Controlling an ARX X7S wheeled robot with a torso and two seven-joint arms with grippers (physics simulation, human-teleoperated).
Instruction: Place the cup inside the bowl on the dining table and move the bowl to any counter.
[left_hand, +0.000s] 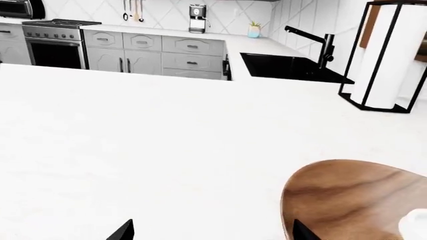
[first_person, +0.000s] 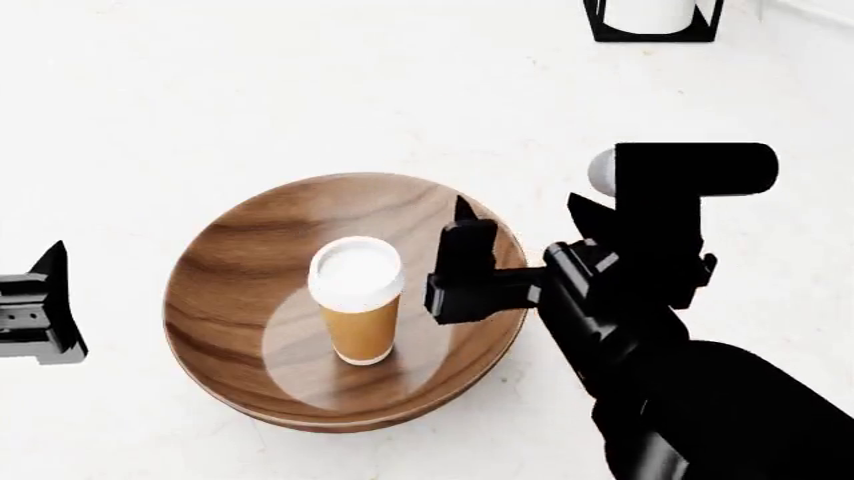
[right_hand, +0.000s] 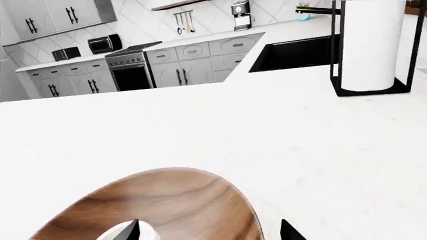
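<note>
The cup (first_person: 358, 300) stands upright inside the wooden bowl (first_person: 254, 260), a little right of its middle. The bowl rests on the off-white, faintly speckled counter (first_person: 267, 90). My right gripper (first_person: 518, 205) is open and straddles the bowl's right rim, one finger inside next to the cup and one outside. The right wrist view shows the bowl's rim (right_hand: 173, 205) between the wide-apart tips of the right gripper (right_hand: 210, 232), with the cup's white lid (right_hand: 143, 231) by the inner tip. My left gripper (first_person: 40, 300) is open, left of the bowl and clear of it. The dining table is out of view.
A black-framed paper towel holder (first_person: 654, 18) stands on the counter beyond the bowl, to the right. Behind it is a black sink (left_hand: 287, 65) with a black tap. Grey cabinets and an oven (left_hand: 57, 42) line the far wall.
</note>
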